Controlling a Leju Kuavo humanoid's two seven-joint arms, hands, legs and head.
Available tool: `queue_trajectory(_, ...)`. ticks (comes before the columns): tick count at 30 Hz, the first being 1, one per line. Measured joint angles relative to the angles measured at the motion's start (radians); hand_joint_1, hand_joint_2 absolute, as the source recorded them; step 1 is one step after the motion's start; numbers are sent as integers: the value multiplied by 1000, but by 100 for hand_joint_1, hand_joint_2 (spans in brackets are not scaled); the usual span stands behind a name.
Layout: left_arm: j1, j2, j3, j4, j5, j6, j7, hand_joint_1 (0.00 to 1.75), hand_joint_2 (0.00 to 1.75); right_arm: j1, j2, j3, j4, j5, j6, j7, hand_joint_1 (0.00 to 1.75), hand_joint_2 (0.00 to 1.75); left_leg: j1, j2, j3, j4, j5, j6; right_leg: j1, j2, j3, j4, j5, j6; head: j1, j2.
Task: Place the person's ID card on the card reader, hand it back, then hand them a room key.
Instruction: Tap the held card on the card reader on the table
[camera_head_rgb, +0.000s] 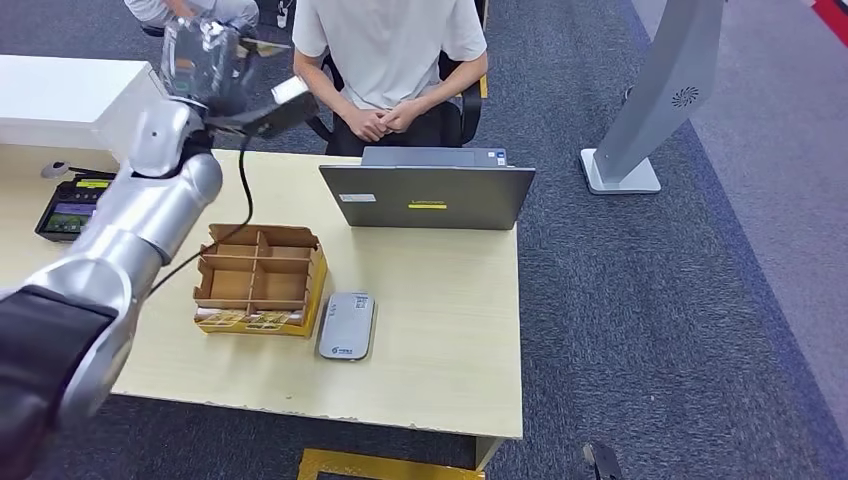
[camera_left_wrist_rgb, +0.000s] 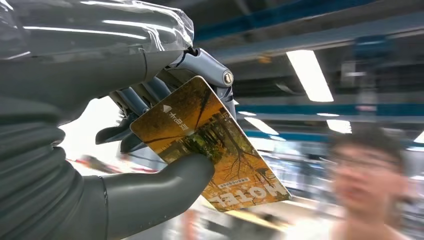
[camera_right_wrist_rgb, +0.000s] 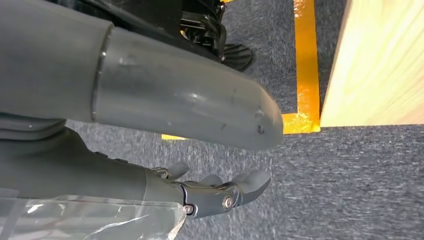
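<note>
The robot's left hand (camera_left_wrist_rgb: 150, 150) pinches an orange room key card (camera_left_wrist_rgb: 210, 145) by one end, raised toward the seated person (camera_head_rgb: 392, 60), whose clasped hands rest in their lap, while its right hand (camera_right_wrist_rgb: 220, 192) hangs loosely curled, holding nothing.

Head view: high, facing forward and down on table (camera_head_rgb: 440, 300), laptop (camera_head_rgb: 430, 195) at far edge, seated person (camera_head_rgb: 390, 60) beyond laptop. Left wrist view: close behind left hand (camera_left_wrist_rgb: 150, 150), tilted up at ceiling lights, same person blurred. Right wrist view: low beside table (camera_right_wrist_rgb: 380, 65) corner, facing carpet.
</note>
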Motion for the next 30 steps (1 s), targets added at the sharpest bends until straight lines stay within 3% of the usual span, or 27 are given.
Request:
queue_trajectory(5,320,0,-13,-389,2,-21,21,175,175,52,-2,-25,0,-25,1,-36,0,0,0,8,0,0,-3,2,-1,8,-2,0,0,1,0,0)
queue_trajectory(9,473,17,-39,-617,-13,-48,54,175,175,76,-7,-38,0,-29,1,-46,0,0,0,6,-1,0,-3,3,-1,6,-3,-1,-2,2,0,0)
queue_trajectory(17,536,41,-48,-767,1,-66,56,175,175,83,-12,-47,-2,-30,0,-50,0,0,0,6,-1,0,-2,3,-1,6,-3,0,-1,2,0,0)
queue_trajectory(30,552,47,-53,-807,6,-72,53,175,175,84,-15,-49,-2,-32,-1,-50,0,0,0,6,-1,0,-2,3,-1,6,-3,0,-1,1,0,0)
